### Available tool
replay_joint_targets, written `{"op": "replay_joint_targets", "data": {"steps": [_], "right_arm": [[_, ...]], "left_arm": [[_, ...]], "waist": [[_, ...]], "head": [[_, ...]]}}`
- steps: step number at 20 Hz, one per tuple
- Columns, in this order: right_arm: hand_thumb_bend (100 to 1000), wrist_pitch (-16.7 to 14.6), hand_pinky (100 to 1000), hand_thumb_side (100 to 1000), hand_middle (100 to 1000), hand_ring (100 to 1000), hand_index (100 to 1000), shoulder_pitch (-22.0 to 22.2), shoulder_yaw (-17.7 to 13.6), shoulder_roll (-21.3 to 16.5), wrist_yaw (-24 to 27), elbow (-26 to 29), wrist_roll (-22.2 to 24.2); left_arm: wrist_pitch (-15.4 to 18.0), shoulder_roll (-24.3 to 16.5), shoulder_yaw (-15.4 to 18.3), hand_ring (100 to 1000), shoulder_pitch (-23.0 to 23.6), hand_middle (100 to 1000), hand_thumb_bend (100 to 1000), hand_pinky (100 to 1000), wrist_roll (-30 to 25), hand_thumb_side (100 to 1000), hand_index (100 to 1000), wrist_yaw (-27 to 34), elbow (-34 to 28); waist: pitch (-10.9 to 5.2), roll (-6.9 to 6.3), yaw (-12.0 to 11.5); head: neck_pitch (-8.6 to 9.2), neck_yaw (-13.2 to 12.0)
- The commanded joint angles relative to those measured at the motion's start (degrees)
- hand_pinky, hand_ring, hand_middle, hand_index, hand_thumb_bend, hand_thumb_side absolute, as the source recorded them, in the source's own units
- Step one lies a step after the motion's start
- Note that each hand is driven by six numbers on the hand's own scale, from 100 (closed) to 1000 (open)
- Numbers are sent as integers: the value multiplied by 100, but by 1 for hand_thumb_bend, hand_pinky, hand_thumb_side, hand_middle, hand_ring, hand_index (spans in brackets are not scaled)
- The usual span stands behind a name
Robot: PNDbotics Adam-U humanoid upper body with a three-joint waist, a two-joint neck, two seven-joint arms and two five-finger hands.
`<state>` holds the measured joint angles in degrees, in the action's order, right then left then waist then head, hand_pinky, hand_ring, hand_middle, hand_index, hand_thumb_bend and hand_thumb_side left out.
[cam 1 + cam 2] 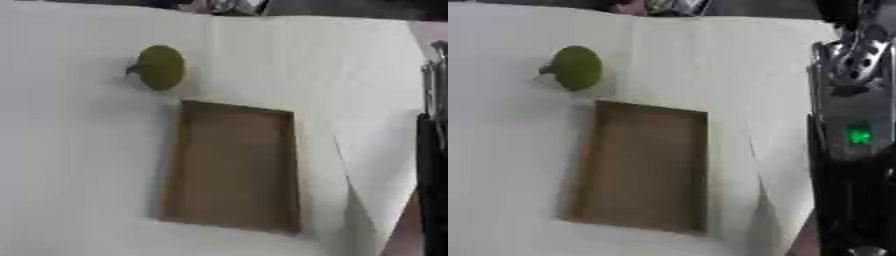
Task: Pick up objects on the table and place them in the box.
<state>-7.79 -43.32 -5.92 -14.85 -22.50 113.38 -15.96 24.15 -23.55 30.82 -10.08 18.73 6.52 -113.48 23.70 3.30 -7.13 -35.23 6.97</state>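
The robot's right arm [852, 140] rises along the right edge, black and silver with a small green light on it. Its hand does not show clearly, so whether the fingers are apart or together cannot be told. The left hand is out of sight. Left of the arm, a shallow brown box [232, 167] lies open on the white tabletop [79, 165], nothing inside it. Just beyond the box's far left corner sits a round olive-green object [160, 67], apart from the box.
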Motion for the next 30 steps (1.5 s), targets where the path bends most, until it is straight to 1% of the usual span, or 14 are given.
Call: {"op": "replay_joint_targets", "data": {"steps": [1, 6, 9, 12, 14, 16, 18, 19, 20, 22, 24, 28, 29, 30], "right_arm": [[100, 9, 836, 558, 677, 542, 760, -64, -30, -95, -20, 121, -24], [100, 17, 836, 557, 677, 541, 759, -61, -32, -101, -18, 121, -25], [100, 25, 836, 557, 677, 540, 759, -67, -28, -110, -15, 121, -23], [100, 24, 836, 556, 676, 540, 759, -68, -15, -112, -14, 121, -10], [100, 25, 836, 556, 676, 540, 759, -68, -1, -114, -11, 121, 4], [100, 28, 836, 557, 676, 540, 759, -61, 10, -115, -6, 121, 17], [100, 24, 836, 557, 676, 541, 760, -55, 20, -101, 0, 121, 26], [100, 20, 835, 581, 676, 541, 759, -53, 27, -93, 2, 121, 32], [100, 15, 835, 557, 676, 541, 759, -51, 37, -83, 5, 121, 42], [100, 12, 835, 557, 676, 541, 760, -50, 45, -80, 10, 121, 55], [100, 12, 835, 557, 676, 541, 760, -49, 46, -81, 13, 121, 59], [100, 12, 835, 557, 676, 541, 760, -49, 45, -82, 14, 121, 60], [100, 5, 835, 557, 676, 541, 760, -57, 65, -72, 18, 121, 72], [100, -10, 835, 557, 676, 541, 760, -70, 111, -45, 31, 121, 105]], "left_arm": [[5, -99, 67, 671, 5, 603, 100, 692, 27, 580, 796, -28, -111], [7, -99, 69, 669, 7, 604, 100, 692, 19, 579, 798, -26, -111], [21, -225, 32, 671, 29, 606, 100, 693, 4, 576, 799, -60, -111], [49, -605, -73, 673, 25, 612, 100, 696, 14, 569, 801, -243, -111], [28, -926, -187, 676, -7, 617, 100, 698, 50, 533, 805, -430, -95], [6, -1307, -322, 676, -166, 618, 100, 699, 46, 495, 809, -674, 142], [60, -1585, -454, 677, -390, 619, 100, 699, 67, 495, 810, -772, 496], [95, -1709, -529, 681, -497, 621, 100, 700, 46, 494, 815, -786, 655], [128, -1886, -669, 685, -660, 626, 100, 701, -60, 495, 821, -765, 872], [154, -2177, -863, 688, -946, 629, 100, 703, -329, 492, 823, -848, 1385], [257, -2269, -917, 688, -1062, 629, 100, 703, -447, 492, 823, -868, 1653], [372, -2307, -926, 688, -1105, 629, 100, 703, -506, 492, 823, -846, 1812], [367, -2334, -950, 746, -1131, 691, 100, 751, -525, 489, 856, -857, 1847], [319, -2420, -1036, 752, -1218, 699, 100, 758, -579, 487, 859, -908, 1938]], "waist": [[-143, -41, -5], [-131, -41, 1], [-123, -44, 11], [-124, -68, 30], [-125, -84, 48], [-137, -103, 60], [-148, -115, 69], [-158, -123, 83], [-171, -130, 101], [-188, -139, 120], [-192, -141, 122], [-194, -142, 122], [-198, -166, 147], [-206, -210, 217]], "head": [[15, 14], [-5, 9], [-9, 17], [-19, -3], [-22, -20], [-39, -38], [-50, -63], [-52, -76], [-55, -92], [-60, -117], [-61, -122], [-62, -122], [-70, -163], [-85, -233]]}}
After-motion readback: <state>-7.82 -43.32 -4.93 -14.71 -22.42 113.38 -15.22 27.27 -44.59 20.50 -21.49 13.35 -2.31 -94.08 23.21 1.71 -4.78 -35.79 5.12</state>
